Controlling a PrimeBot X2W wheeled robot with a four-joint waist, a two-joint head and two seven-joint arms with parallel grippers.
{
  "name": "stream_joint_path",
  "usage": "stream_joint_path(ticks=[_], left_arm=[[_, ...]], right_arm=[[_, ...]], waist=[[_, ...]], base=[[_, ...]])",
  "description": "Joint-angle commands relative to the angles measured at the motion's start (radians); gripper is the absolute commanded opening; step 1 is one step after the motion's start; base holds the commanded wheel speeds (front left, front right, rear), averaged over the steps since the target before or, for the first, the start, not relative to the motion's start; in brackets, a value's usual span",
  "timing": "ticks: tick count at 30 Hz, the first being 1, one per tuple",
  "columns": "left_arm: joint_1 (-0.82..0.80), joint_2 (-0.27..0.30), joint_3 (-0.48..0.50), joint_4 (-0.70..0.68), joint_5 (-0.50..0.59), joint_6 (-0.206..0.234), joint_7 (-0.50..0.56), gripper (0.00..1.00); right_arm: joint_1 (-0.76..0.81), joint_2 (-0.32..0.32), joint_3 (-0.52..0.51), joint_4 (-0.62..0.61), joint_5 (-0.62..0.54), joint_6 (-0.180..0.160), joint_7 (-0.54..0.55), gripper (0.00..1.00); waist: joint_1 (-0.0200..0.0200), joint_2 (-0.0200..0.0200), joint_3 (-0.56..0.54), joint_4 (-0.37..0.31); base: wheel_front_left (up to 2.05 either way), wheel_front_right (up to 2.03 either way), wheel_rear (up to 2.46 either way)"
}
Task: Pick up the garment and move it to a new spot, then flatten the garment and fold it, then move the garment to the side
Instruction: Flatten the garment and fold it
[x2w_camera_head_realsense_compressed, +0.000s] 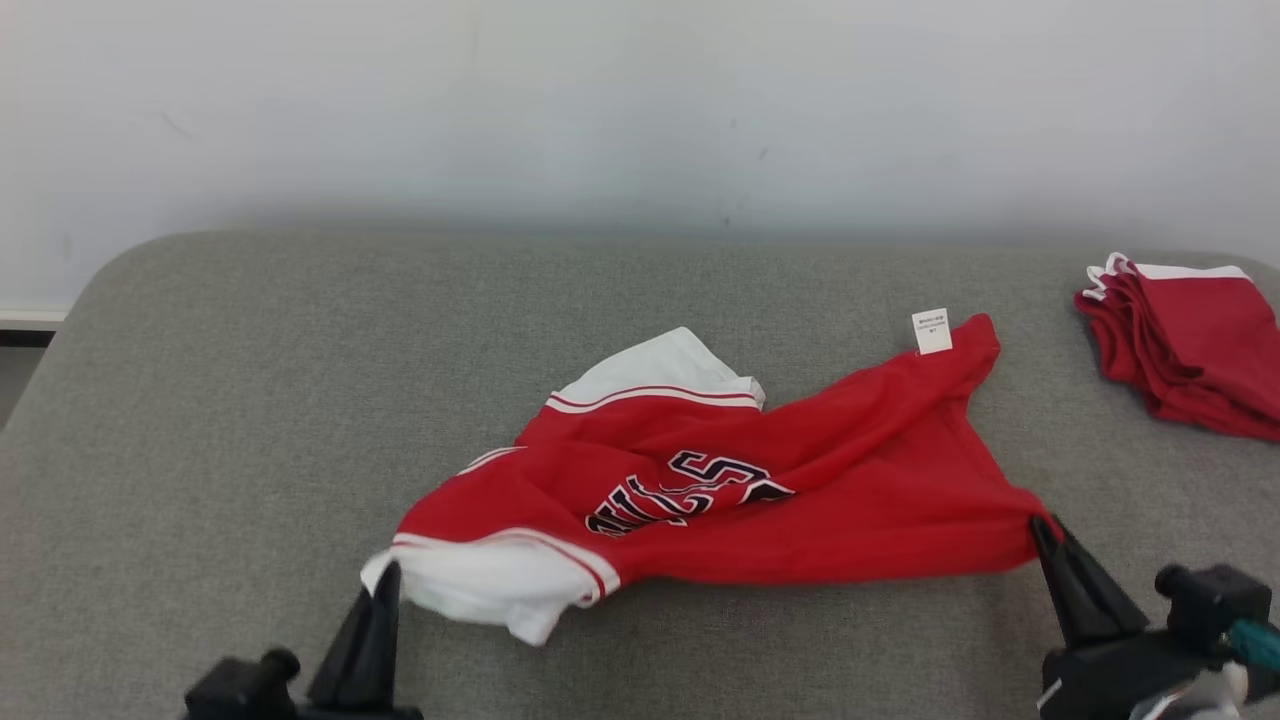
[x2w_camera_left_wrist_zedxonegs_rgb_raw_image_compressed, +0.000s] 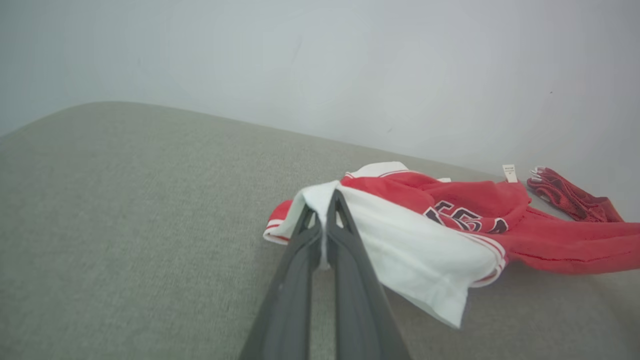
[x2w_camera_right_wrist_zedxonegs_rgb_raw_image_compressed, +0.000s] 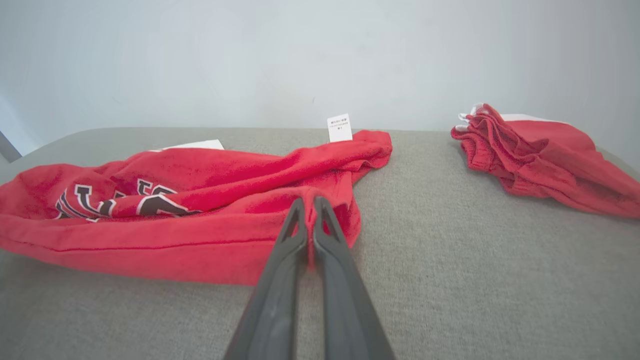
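Observation:
A red garment (x2w_camera_head_realsense_compressed: 800, 480) with white trim and dark lettering lies crumpled across the middle of the grey cushioned surface (x2w_camera_head_realsense_compressed: 250, 400). My left gripper (x2w_camera_head_realsense_compressed: 385, 580) is shut on its white near-left corner; in the left wrist view the fingers (x2w_camera_left_wrist_zedxonegs_rgb_raw_image_compressed: 325, 215) pinch white cloth of the garment (x2w_camera_left_wrist_zedxonegs_rgb_raw_image_compressed: 415, 245). My right gripper (x2w_camera_head_realsense_compressed: 1045, 530) is shut on the red near-right corner, and the right wrist view has the gripper (x2w_camera_right_wrist_zedxonegs_rgb_raw_image_compressed: 309, 207) clamped on a red fold of the garment (x2w_camera_right_wrist_zedxonegs_rgb_raw_image_compressed: 200, 200). A white tag (x2w_camera_head_realsense_compressed: 932, 331) sticks up at the far right corner.
A second red garment with white trim (x2w_camera_head_realsense_compressed: 1190, 345) lies bunched at the far right edge of the surface, also seen as a red pile (x2w_camera_right_wrist_zedxonegs_rgb_raw_image_compressed: 535, 155) from the right wrist. A pale wall (x2w_camera_head_realsense_compressed: 640, 110) stands right behind the surface.

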Motion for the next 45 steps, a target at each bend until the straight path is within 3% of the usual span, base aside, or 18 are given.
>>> stream_joint_path(ticks=[1,7,13,17,26,34,37,45], left_arm=[[-0.051,0.028,-0.004,-0.025,-0.001,0.002,0.012,0.00],[-0.348,0.132,-0.042,-0.112,-0.058,0.002,0.137,0.00],[-0.776,0.208,-0.074,-0.035,-0.118,0.002,0.228,0.00],[-1.052,0.204,-0.066,0.072,-0.218,0.002,0.268,0.00],[-1.550,0.281,-0.187,0.344,-0.188,0.002,0.293,0.00],[-1.846,0.283,-0.246,0.511,-0.168,0.002,0.263,0.00],[-1.945,0.259,-0.245,0.577,-0.183,0.002,0.240,0.00],[-2.028,0.214,-0.318,0.669,-0.234,0.002,0.193,0.00]], right_arm=[[-0.037,-0.009,0.001,-0.025,0.012,-0.002,0.012,0.00],[-0.251,-0.058,-0.003,-0.105,0.056,-0.002,0.092,0.00],[-0.599,-0.087,-0.005,-0.123,0.093,-0.002,0.188,0.00],[-0.854,-0.081,0.010,-0.062,0.124,-0.002,0.263,0.00],[-1.384,-0.017,0.051,0.188,0.155,-0.002,0.325,0.00],[-1.620,0.029,0.073,0.389,0.150,-0.002,0.294,0.00],[-1.689,0.037,0.090,0.449,0.136,-0.002,0.271,0.00],[-1.773,0.039,0.163,0.540,0.150,-0.002,0.225,0.00]], waist=[[0.0001,0.0000,0.009,-0.008],[0.0001,0.0000,0.085,-0.014],[0.0001,0.0000,0.235,-0.013],[0.0001,0.0000,0.334,-0.017],[0.0001,0.0000,0.489,-0.045],[0.0001,0.0000,0.536,-0.078],[0.0001,0.0000,0.546,-0.081],[0.0001,0.0000,0.574,-0.062]], base=[[0.00,0.00,0.00],[0.00,0.00,0.00],[0.00,0.00,0.00],[0.00,0.00,0.00],[0.00,0.00,0.00],[0.00,0.00,0.00],[0.00,0.00,0.00],[0.00,0.00,0.00]])
